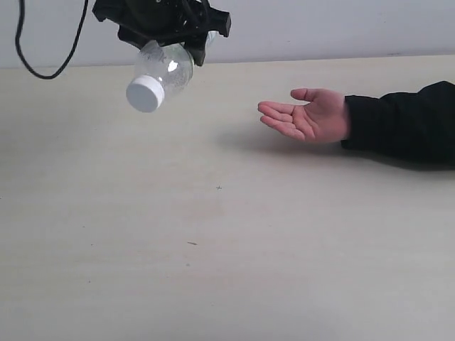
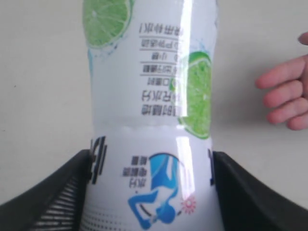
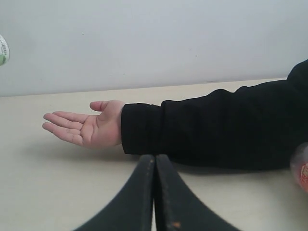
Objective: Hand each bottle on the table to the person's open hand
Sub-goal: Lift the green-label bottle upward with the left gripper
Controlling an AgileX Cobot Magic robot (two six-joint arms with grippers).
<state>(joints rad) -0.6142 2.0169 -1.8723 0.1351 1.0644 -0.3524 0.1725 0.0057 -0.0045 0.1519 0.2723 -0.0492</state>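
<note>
My L gripper [image 1: 165, 32] is clamping a bottle [image 1: 160, 74]. The jaws are spread just to bottle width, one pad on each side of its lower body, w/ the lime label showing between them in the wrist cam. I'm holding it in the air, tilted, white cap [image 1: 145, 94] pointing down and out, well above the table [image 1: 213, 249]. My R gripper [image 3: 155, 161] is sitting well above the table w/ jaws pressed together, gripping nothing, well short of the black sleeve [image 3: 211, 125].

Step in hand, as I'm judging it: carrying, w/ the handover not yet made. The hand [image 1: 309, 117] is lying palm up, fingers pointing toward my bottle, off to the R and lower, well apart from it.

Next move is calling for a sideways run to the R plus a drop, bringing the bottle body over the palm. I'm opening only once it's resting there, since letting go early means a bounce and a roll.

Room: bare table is lying between bottle and palm, nothing in the path. The table's back edge and the wall are running behind the hand, so I'm not wanting to overshoot that way. A red-label bottle [image 3: 302, 171] is showing blurred at the edge of the R wrist cam, near the sleeve. A cable [image 1: 28, 64] is hanging on my L side, away from the route.
</note>
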